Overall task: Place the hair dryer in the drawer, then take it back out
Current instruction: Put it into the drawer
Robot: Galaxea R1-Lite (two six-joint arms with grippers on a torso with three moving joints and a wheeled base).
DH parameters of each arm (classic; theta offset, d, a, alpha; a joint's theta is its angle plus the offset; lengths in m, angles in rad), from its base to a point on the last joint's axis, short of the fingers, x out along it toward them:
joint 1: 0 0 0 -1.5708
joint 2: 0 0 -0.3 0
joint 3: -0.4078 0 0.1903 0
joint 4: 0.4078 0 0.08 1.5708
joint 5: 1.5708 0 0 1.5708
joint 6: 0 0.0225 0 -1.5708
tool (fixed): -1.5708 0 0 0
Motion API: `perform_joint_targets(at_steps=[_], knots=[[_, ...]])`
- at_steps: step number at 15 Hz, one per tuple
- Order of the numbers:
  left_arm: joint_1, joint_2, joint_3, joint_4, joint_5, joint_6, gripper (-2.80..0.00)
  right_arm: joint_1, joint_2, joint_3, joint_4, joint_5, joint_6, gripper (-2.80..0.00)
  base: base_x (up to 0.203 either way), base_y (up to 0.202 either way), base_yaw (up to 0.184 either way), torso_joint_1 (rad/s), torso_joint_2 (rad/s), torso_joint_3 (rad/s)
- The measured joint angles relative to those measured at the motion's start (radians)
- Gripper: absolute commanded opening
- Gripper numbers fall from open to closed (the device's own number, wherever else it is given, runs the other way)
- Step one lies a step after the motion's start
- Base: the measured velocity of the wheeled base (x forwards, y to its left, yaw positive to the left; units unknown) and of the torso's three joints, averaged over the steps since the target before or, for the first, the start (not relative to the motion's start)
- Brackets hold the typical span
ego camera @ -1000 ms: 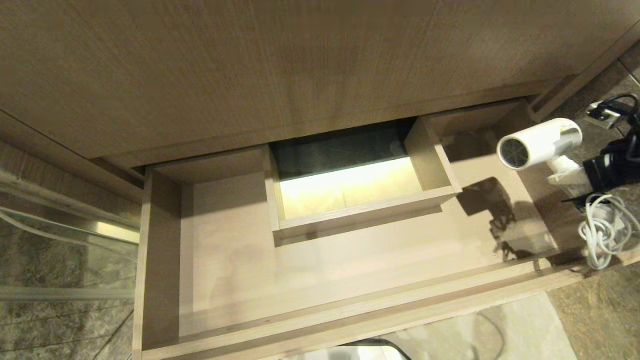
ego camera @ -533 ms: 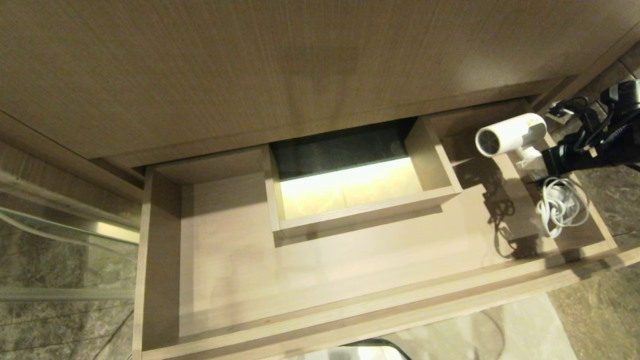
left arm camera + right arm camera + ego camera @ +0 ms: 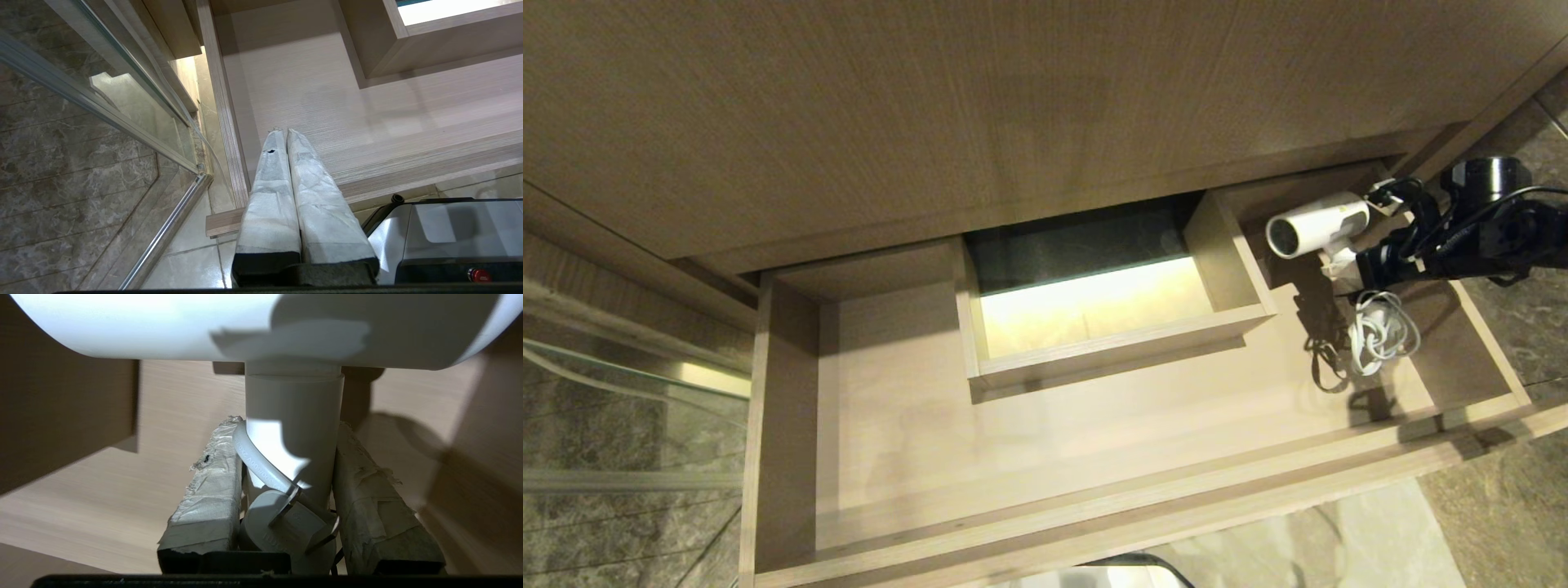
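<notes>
1. The right gripper (image 3: 1347, 265) pinches the handle of the white hair dryer (image 3: 1319, 224).
2. The hair dryer is over the far right corner of the open drawer (image 3: 792, 425).
3. Its cord (image 3: 1380, 339) hangs in a bunch below it.
4. The left gripper (image 3: 282, 132) is pressed together, near the drawer's left front corner.

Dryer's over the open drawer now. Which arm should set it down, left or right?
Right. The right gripper is clamped on the hair dryer by its handle, above the right end of the drawer, cord dangling into it. The left gripper is shut and empty, at the drawer's front left corner.
</notes>
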Motion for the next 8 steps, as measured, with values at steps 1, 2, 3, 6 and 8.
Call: perform_joint_targets(at_steps=[1, 2, 3, 6, 8], knots=[[0.000, 0.000, 0.000, 0.000, 0.000, 0.000, -2.80, 0.004, 0.010, -0.003, -0.007, 0.000, 0.001, -2.80, 0.000, 0.000, 0.000, 0.000, 0.00, 0.000], [0.000, 0.000, 0.000, 0.000, 0.000, 0.000, -2.80, 0.006, 0.022, -0.015, -0.030, 0.000, 0.001, -2.80, 0.000, 0.000, 0.000, 0.000, 0.00, 0.000], [0.000, 0.000, 0.000, 0.000, 0.000, 0.000, -2.80, 0.007, 0.033, -0.024, -0.039, -0.002, 0.001, -2.80, 0.000, 0.000, 0.000, 0.000, 0.00, 0.000], [0.000, 0.000, 0.000, 0.000, 0.000, 0.000, -2.80, 0.013, 0.052, -0.031, -0.065, -0.002, 0.000, -2.80, 0.000, 0.000, 0.000, 0.000, 0.00, 0.000], [0.000, 0.000, 0.000, 0.000, 0.000, 0.000, -2.80, 0.010, 0.059, -0.032, -0.084, -0.004, 0.000, -2.80, 0.000, 0.000, 0.000, 0.000, 0.00, 0.000]])
